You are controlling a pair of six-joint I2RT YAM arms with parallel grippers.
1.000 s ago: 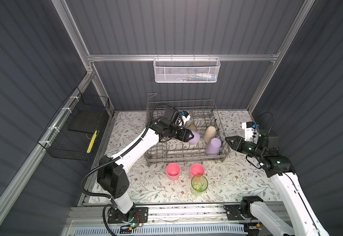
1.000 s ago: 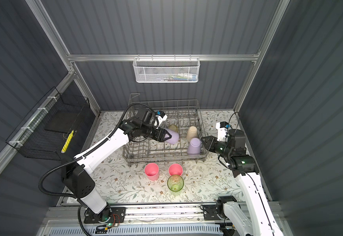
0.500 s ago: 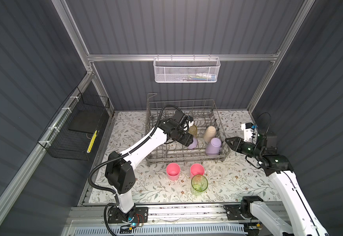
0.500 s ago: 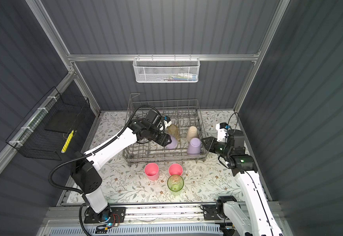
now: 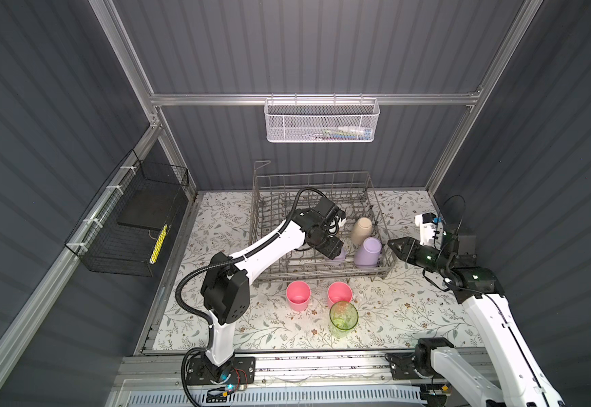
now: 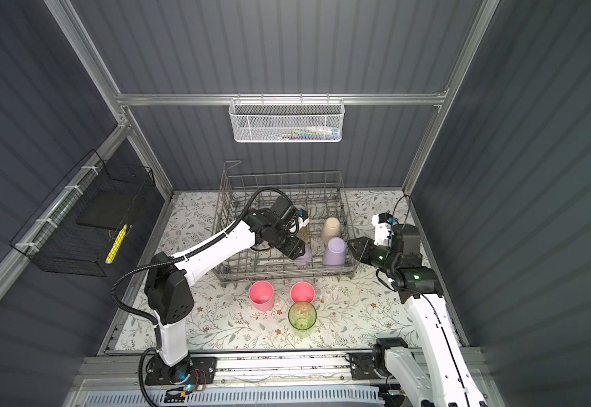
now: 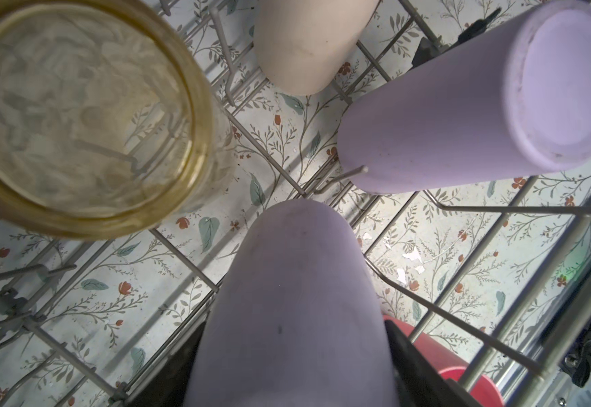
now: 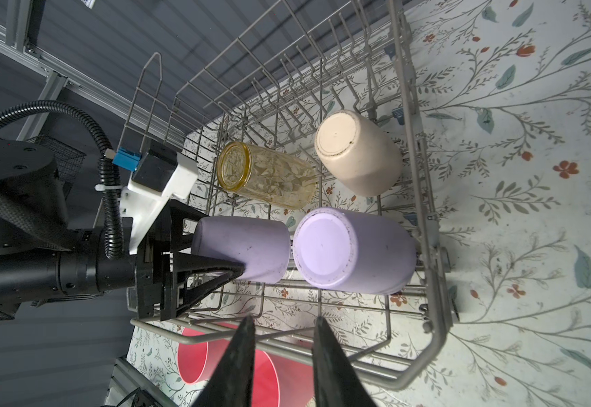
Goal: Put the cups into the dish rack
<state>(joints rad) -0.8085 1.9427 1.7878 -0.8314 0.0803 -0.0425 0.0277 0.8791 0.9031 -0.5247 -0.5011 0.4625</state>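
Note:
In both top views the grey wire dish rack (image 5: pixel 262 218) (image 6: pixel 229 218) stands at the back of the table. Inside it, my left gripper (image 5: pixel 336 252) (image 7: pixel 294 352) is shut on a lilac cup (image 5: pixel 340 255) (image 7: pixel 297 282) (image 8: pixel 244 246), held tilted low over the tines. Beside it stand a second lilac cup (image 5: pixel 368 251) (image 8: pixel 354 250), a beige cup (image 5: pixel 361 230) (image 8: pixel 357 151) and a clear yellow cup (image 6: pixel 306 230) (image 8: pixel 269 179). Two pink cups (image 5: pixel 298 295) (image 5: pixel 339 292) and a clear green cup (image 5: pixel 343 315) stand on the table in front. My right gripper (image 5: pixel 392 245) (image 8: pixel 283 319) hovers open and empty just outside the rack's right side.
A white mesh basket (image 5: pixel 322 121) hangs on the back wall and a black wire basket (image 5: pixel 135 225) on the left wall. The rack's tall sides and upright tines (image 8: pixel 287 81) surround the left gripper. A floral mat (image 5: pixel 410 310) covers the table.
The left arm has swung its elbow right and carried the lilac cup down and toward the rack's front, next to the other lilac cup. The right arm has barely moved.

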